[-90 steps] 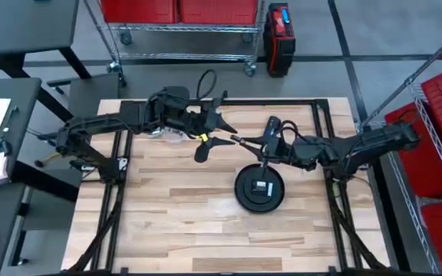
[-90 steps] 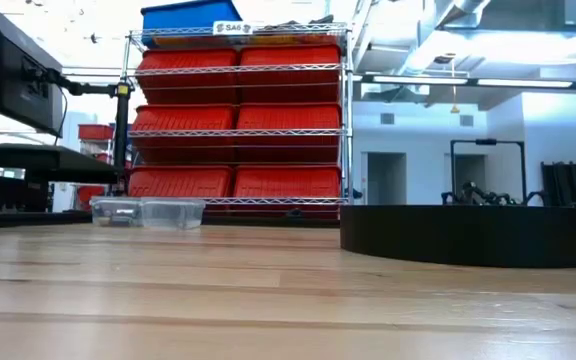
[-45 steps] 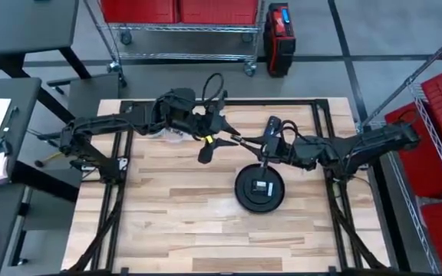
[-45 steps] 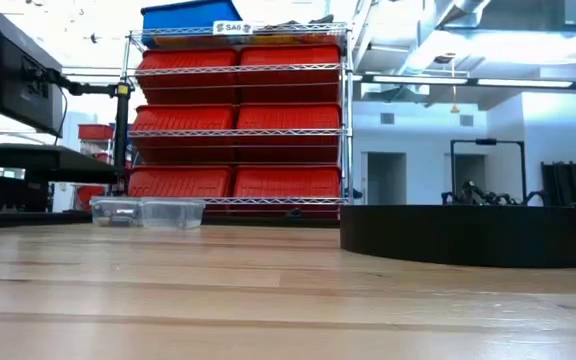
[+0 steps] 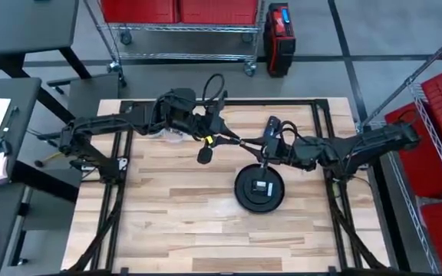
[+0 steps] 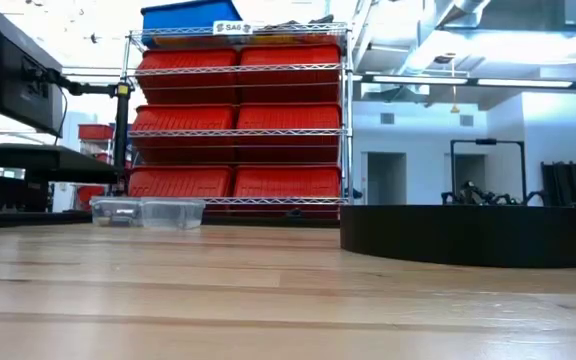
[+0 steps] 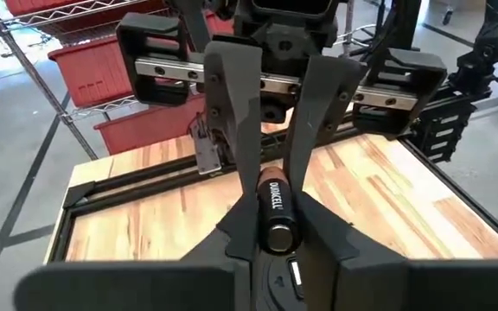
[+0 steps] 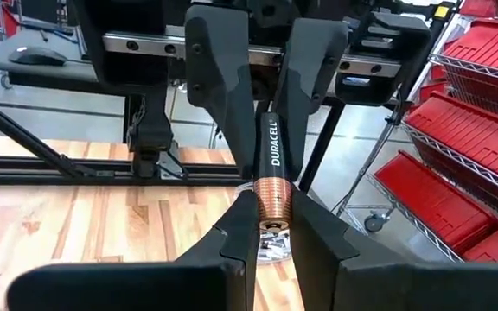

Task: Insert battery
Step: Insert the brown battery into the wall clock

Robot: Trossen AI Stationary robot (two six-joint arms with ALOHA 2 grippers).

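The low view shows neither arm, only the round black device (image 6: 465,235) on the table (image 6: 168,300), with a clear container (image 6: 148,211) far behind. From above, both arms meet mid-table, just beyond the device. The battery (image 8: 272,173) spans the two grippers (black end in one, copper end in the other): the left gripper (image 7: 273,226) and the right gripper (image 8: 271,226) each clamp one end. Its label reads "DURACELL". The device's own small label is too small to read.

Duracell battery (image 8: 271,186) (copper/black) midair, pinched betw. both end effectors, above table.
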